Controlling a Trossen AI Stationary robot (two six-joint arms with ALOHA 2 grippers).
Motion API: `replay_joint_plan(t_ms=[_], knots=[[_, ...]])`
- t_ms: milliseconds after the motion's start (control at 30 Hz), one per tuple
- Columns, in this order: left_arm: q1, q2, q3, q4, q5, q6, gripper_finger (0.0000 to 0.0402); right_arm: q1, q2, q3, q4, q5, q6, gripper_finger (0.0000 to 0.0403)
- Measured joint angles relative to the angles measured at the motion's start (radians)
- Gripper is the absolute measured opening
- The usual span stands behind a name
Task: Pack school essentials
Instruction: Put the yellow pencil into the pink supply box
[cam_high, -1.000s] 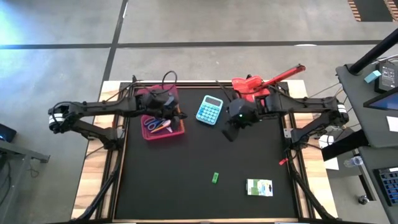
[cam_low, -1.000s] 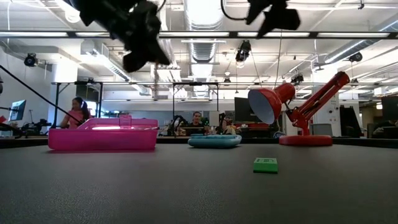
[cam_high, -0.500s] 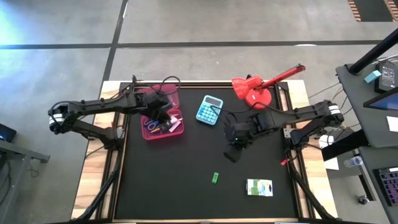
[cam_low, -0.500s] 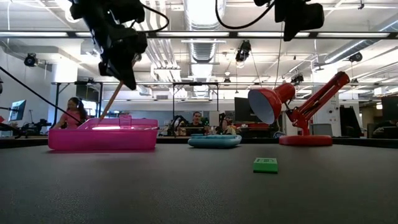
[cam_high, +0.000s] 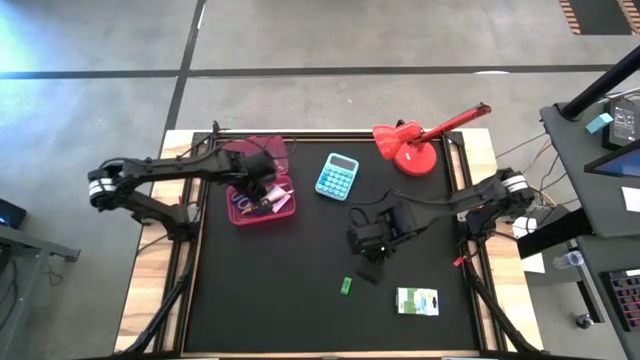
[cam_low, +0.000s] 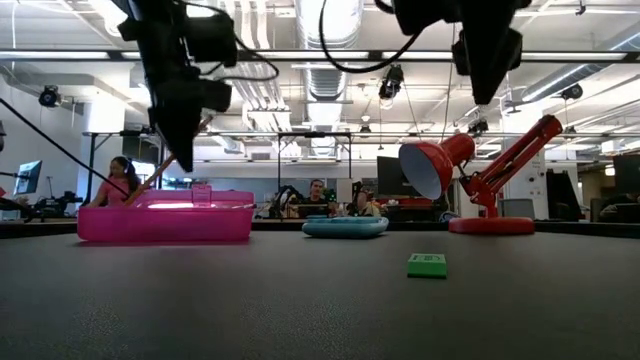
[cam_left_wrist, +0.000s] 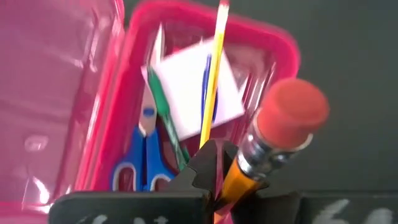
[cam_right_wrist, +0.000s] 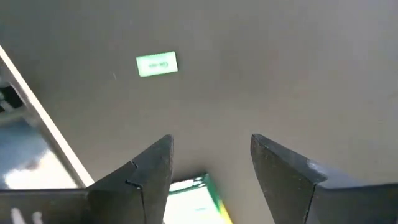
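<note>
My left gripper (cam_high: 263, 183) hangs over the pink box (cam_high: 243, 203), shut on the orange pencil (cam_left_wrist: 216, 74). In the box lie the blue-handled scissors (cam_left_wrist: 146, 155), the green pen (cam_left_wrist: 163, 112), the pale note pad (cam_left_wrist: 189, 87) and the blue pen (cam_left_wrist: 208, 81). My right gripper (cam_high: 369, 255) is open above the dark mat, a little toward the far edge from the small green eraser (cam_high: 346, 286) and the white-green packet (cam_high: 417, 300); both lie flat. The right wrist view shows the eraser (cam_right_wrist: 157, 64) ahead of the open fingers. My left gripper pinches the orange pencil between its two fingers near the eraser end (cam_left_wrist: 239, 177), coming from above. The pink eraser tip (cam_left_wrist: 292, 112) sticks out above the fingers. The shaft (cam_low: 165, 168) slants down into the box; whether its point touches anything I cannot tell.
A blue calculator (cam_high: 338, 176) lies right of the pink box, and a red desk lamp (cam_high: 408, 146) stands at the far right corner. The box's lid (cam_left_wrist: 56, 93) stands open. People sit in the room beyond the far edge (cam_low: 318, 195).
My right gripper has travelled from beside the lamp toward the near edge, ending close to the eraser and packet. My left gripper has stayed over the box and tipped, so the pencil now slants down into it.
</note>
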Motion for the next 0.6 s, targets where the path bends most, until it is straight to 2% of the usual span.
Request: replay_joint_plan(t_ms=[167, 467, 600], knots=[[0.0, 0.081, 0.0, -0.017, 0.0, 0.001, 0.0001, 0.029, 0.06, 0.0, 0.003, 0.007, -0.164, 0.0203], [0.0, 0.131, 0.002, -0.038, -0.021, 0.001, 0.0002, 0.04, 0.121, 0.0, 0.005, 0.076, -0.263, 0.0203], [-0.001, 0.124, 0.002, -0.038, -0.022, 0.0, 0.0023, 0.04, 0.121, 0.0, 0.007, 0.088, -0.273, 0.0203]])
